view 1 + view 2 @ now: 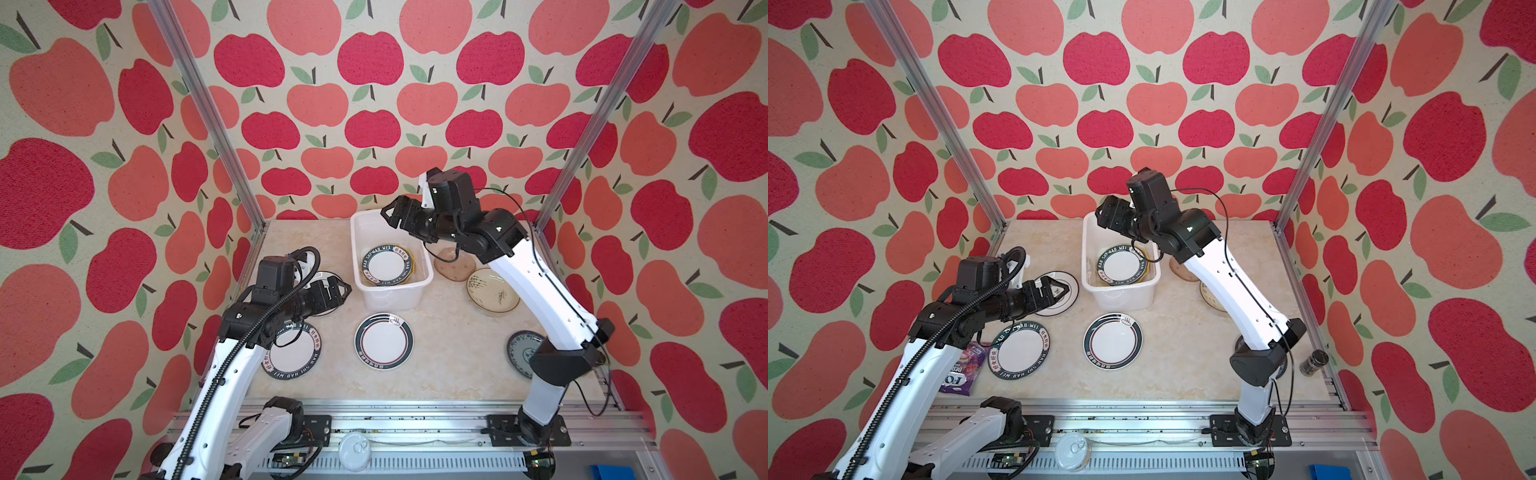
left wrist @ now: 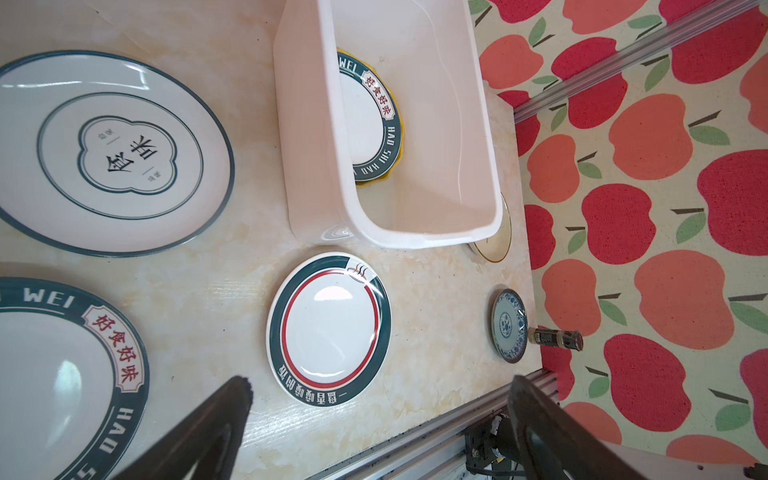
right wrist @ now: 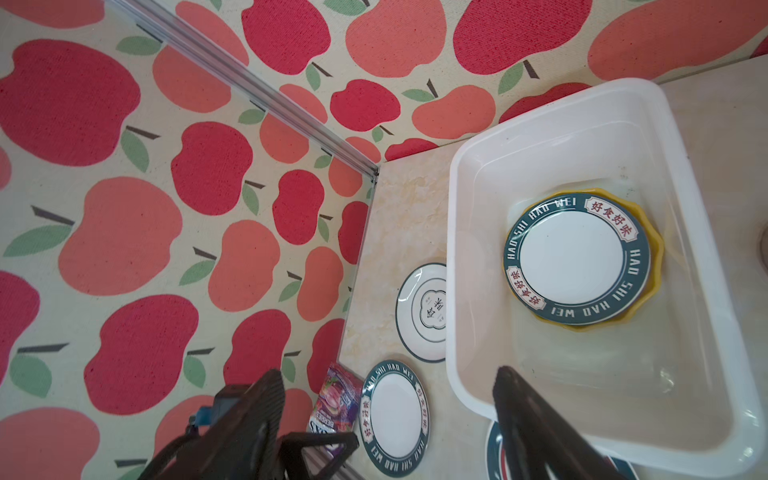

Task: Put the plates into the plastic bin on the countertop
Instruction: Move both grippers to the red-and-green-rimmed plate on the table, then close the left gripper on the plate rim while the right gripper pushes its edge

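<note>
Spread wide and empty, the left gripper (image 1: pixel 343 291) is held at about 9 o'clock of the surface (image 1: pixel 449 365), above a white emblem plate (image 2: pixel 112 153). Nearest the front rail (image 1: pixel 415 409), at 7 o'clock, a lettered-rim plate (image 1: pixel 291 353) is laid flat, partly covered by the left arm (image 1: pixel 232 365). A purple snack pack (image 1: pixel 963 370) is seen just beside it at the edge. At 6 o'clock a green-and-red-ringed plate (image 1: pixel 383 340) is found, and at 4 o'clock a blue-patterned plate (image 1: pixel 519 351) is half hidden behind the right arm (image 1: pixel 536 286). Farther back, at 3 o'clock, a cream plate (image 1: pixel 492 291) is set. A translucent brown plate (image 1: pixel 455 270) is seen just beyond it, close beside the plastic bin (image 1: pixel 390 297). That bin is placed from the centre toward 12 o'clock. Inside it, toward its near end, a second lettered-rim plate (image 3: pixel 573 257) is stacked on a yellow scalloped plate (image 3: pixel 652 266). Above the bin's far end the right gripper (image 1: pixel 387 214) is held, its jaws parted wide with nothing between them.
</note>
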